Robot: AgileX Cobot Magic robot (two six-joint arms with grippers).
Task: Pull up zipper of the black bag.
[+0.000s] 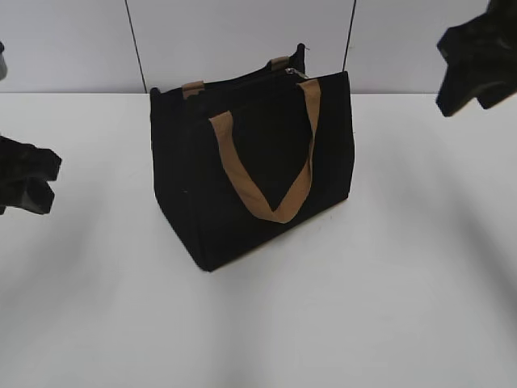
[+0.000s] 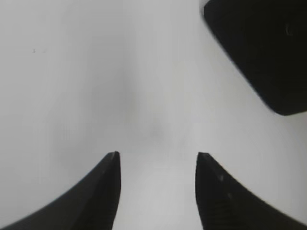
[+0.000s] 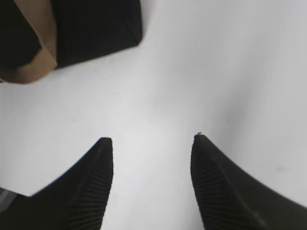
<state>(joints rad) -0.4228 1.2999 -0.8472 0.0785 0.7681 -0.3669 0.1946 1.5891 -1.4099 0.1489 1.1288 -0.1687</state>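
The black bag (image 1: 254,174) stands upright in the middle of the white table, with a tan strap handle (image 1: 271,174) hanging down its front. A small silver zipper pull (image 1: 296,73) shows at the top right end of the bag. My left gripper (image 1: 24,182) hangs at the far left, apart from the bag; the left wrist view shows it open (image 2: 156,155) and empty, with a bag corner (image 2: 264,48) at top right. My right gripper (image 1: 477,65) is raised at the upper right, open (image 3: 152,140) and empty, with the bag (image 3: 91,28) at top left.
The white table (image 1: 388,307) spreads around the bag. A pale wall with two thin dark vertical lines (image 1: 136,44) stands behind it.
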